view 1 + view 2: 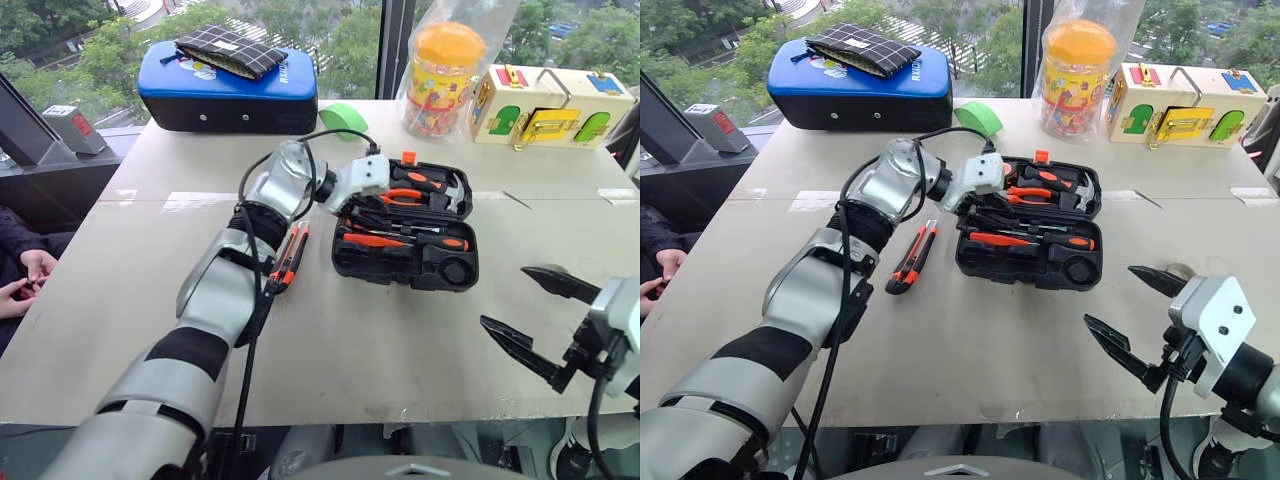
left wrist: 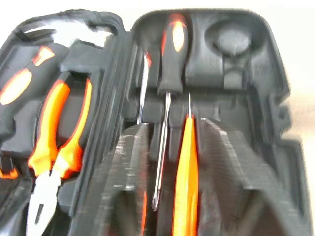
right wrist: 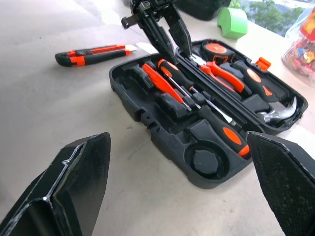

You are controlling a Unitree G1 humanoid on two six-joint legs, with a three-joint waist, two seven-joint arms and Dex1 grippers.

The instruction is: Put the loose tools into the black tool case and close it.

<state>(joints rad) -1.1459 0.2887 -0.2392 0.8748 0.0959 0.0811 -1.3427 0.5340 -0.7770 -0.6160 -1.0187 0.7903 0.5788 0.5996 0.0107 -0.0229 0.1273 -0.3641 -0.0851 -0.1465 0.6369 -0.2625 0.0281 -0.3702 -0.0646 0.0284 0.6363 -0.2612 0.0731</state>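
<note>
The black tool case [image 1: 342, 264] lies open in the middle of the table. Its near half holds a black-and-orange screwdriver [image 1: 425, 241] and a thin orange-handled screwdriver [image 3: 160, 78]; the round recess [image 3: 204, 164] is empty. My left gripper [image 3: 177, 50] hangs just above the case's left end, over the screwdriver tips, fingers a little apart and holding nothing. The orange-black utility knife [image 1: 910, 257] lies on the table left of the case. My right gripper [image 1: 504, 296] hovers wide open right of and nearer than the case.
Pliers [image 1: 405, 196], a hammer and a tape measure sit in the case's far half. Behind stand a blue case [image 1: 228, 90] with a checked pouch, a green arch-shaped block, an orange-lidded jar [image 1: 445, 75] and a yellow latch box [image 1: 550, 105]. A person's hands [image 1: 22, 280] are at the left edge.
</note>
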